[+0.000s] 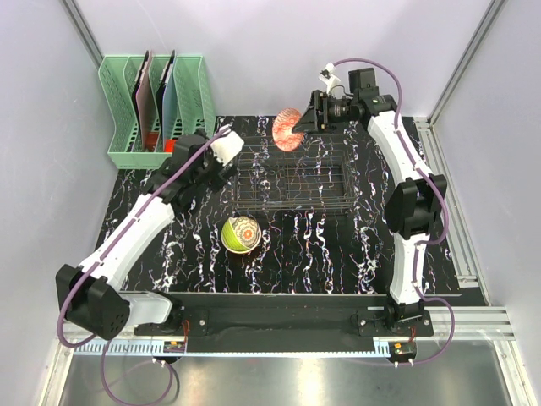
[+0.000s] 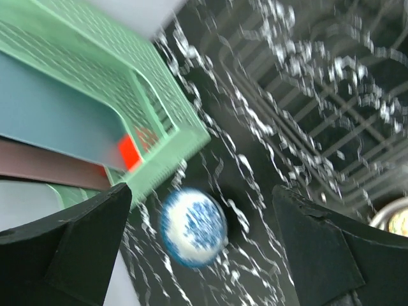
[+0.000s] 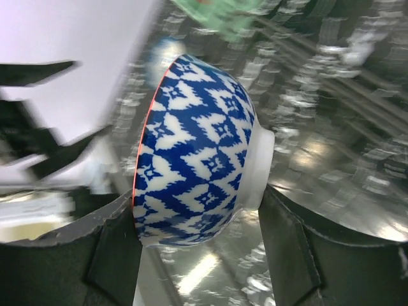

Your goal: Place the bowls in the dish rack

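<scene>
- Rack [image 1: 292,179] holds no bowl yet.
- Right gripper [image 3: 201,217] pinches blue bowl [image 3: 197,159] at its right edge.
- Left gripper [image 2: 201,191], jaws spread, hovers over second bowl [image 2: 192,227].
- Green bowl [image 1: 240,234] sits near.

black tabletop [image 1: 338,254] veined with white; pale lilac walls [image 1: 279,51] rise behind it and at both sides. a mint-green slotted holder [image 1: 199,93] stands at its far-left corner, a silvery metal rail [image 1: 279,348] along its near edge.
</scene>
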You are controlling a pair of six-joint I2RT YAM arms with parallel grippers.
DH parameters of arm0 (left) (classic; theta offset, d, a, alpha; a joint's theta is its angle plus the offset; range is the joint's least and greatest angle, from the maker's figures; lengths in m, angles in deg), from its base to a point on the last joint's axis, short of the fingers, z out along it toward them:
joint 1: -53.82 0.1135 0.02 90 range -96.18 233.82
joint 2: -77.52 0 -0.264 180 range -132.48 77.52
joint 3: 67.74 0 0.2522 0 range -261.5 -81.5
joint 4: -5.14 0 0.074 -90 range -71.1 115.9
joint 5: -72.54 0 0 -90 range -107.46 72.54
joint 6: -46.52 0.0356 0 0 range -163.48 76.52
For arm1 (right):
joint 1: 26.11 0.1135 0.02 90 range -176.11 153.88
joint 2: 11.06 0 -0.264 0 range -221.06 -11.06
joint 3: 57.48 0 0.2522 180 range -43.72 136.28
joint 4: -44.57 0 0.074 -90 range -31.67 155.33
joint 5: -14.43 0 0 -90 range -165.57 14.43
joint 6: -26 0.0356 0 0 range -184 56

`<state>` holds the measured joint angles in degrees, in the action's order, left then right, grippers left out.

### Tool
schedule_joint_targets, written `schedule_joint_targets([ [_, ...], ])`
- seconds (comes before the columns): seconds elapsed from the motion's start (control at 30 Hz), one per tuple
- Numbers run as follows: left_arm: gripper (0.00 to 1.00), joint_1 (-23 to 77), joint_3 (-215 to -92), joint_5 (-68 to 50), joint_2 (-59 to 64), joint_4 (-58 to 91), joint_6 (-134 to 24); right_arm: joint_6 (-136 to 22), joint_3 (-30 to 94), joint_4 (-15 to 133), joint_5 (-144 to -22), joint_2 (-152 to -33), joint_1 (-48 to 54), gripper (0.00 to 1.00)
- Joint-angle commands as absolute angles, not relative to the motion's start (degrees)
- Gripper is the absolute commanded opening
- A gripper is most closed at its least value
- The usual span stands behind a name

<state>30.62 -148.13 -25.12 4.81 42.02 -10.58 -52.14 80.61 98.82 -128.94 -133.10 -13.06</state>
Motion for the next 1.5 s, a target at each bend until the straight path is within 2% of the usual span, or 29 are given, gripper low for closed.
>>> schedule_joint_targets([
  [0.0,0.99,33.6,-144.7,-21.4,5.4,41.0,-12.6,-71.3,87.6,112.4,-112.8,-133.7,-12.9,0.0],
  [0.23,0.99,38.3,-142.3,-12.9,5.4,41.1,-14.1,-84.9,89.4,114.9,-94.9,-132.8,-9.6,0.0],
  [0.47,0.99,39.5,-139.8,-2.5,8.3,43.2,-11.1,-98.4,87.4,114.2,-84.2,-131.7,-1.9,0.0],
  [0.7,0.99,44.1,-139.6,-3.4,5.4,43.0,-14.2,-109.0,79.2,104.8,-71.6,-132.5,5.3,0.0],
  [0.93,0.99,52.5,-140.7,0.3,3.2,42.4,-16.8,-113.7,77.7,96.2,-62.8,-135.7,8.7,0.0],
  [1.2,0.99,57.6,-138.9,3.5,1.8,40.3,-16.5,-115.3,76.0,92.9,-62.3,-133.1,9.4,0.0],
  [1.47,0.99,58.7,-138.3,4.4,-2.6,39.5,-13.9,-116.3,79.0,92.4,-62.1,-134.5,9.8,0.0],
])
